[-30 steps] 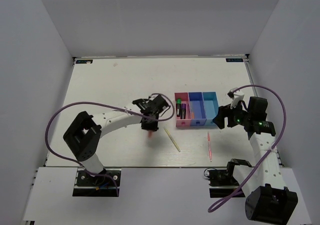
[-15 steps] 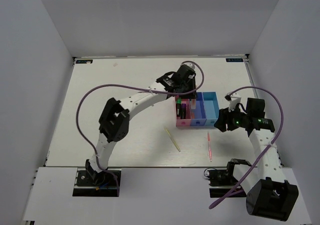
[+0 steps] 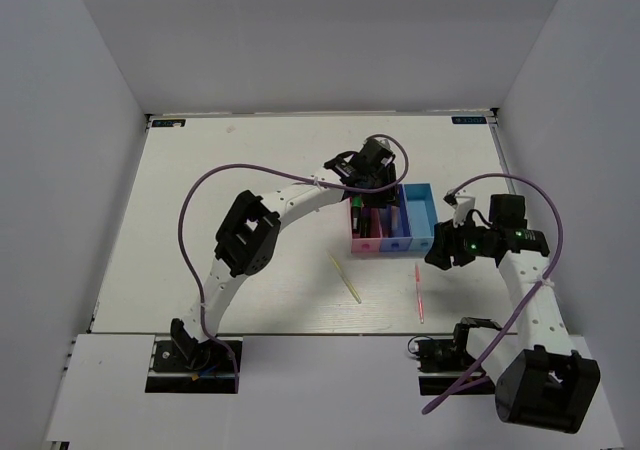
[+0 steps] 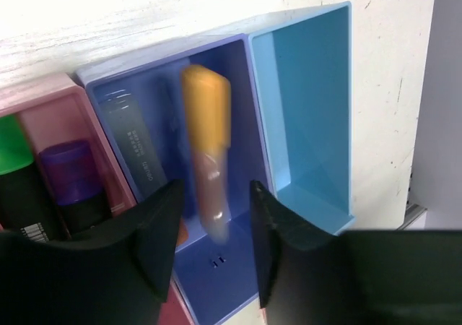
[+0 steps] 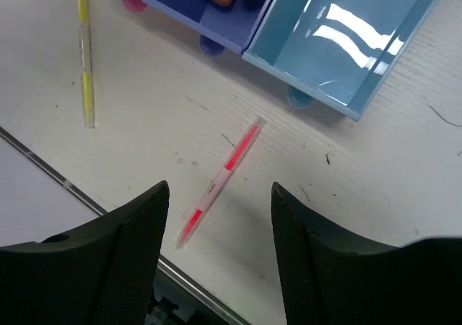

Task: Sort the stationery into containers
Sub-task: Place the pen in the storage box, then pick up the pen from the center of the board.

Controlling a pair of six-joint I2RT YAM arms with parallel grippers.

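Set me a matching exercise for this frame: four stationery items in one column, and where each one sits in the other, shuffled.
Items
1. orange-capped highlighter
2. purple-capped marker
3. yellow pen
4. pink-red pen

Places
A. on the table, in front of the light blue bin
B. in the pink bin
C. on the table, in front of the pink bin
D. in the dark blue bin

Pairs: 1-D, 2-B, 3-C, 4-A
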